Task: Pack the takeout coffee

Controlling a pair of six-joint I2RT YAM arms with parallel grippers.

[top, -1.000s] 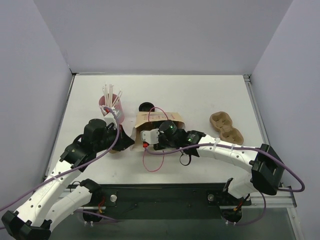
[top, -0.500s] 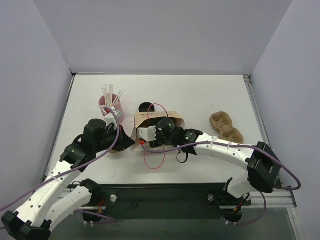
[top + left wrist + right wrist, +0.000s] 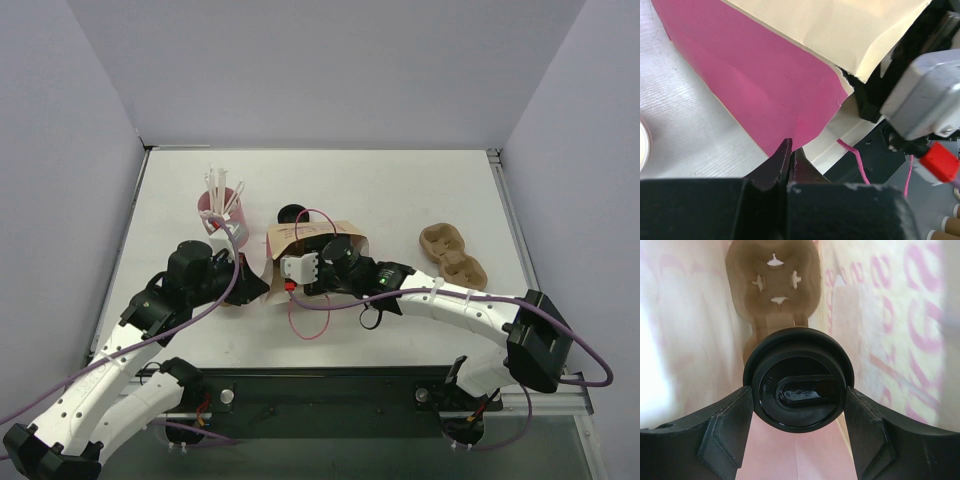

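The takeout coffee's black lid [image 3: 799, 386] faces the right wrist camera. My right gripper [image 3: 799, 390] is shut on the cup, one finger [image 3: 725, 432] on each side, inside a kraft paper bag [image 3: 890, 320] with pink print that stands upright. A brown cup carrier [image 3: 774, 285] sits deeper in the bag. In the top view the bag [image 3: 312, 236] hides the cup and my right fingers; only the right wrist [image 3: 335, 266] shows at its mouth. My left gripper [image 3: 791, 150] is shut on the bag's pink edge [image 3: 765, 85], holding the mouth at its left side [image 3: 255, 285].
A pink cup of white straws [image 3: 222, 205] stands at the back left. A loose black lid [image 3: 292, 213] lies behind the bag. A second brown cup carrier [image 3: 453, 254] lies to the right. The bag's pink cord handle [image 3: 308, 325] hangs from its front rim.
My right wrist has shifted slightly at the bag's mouth, left and then back right. The bag's top edge has moved a little with it. My left arm has stayed put.
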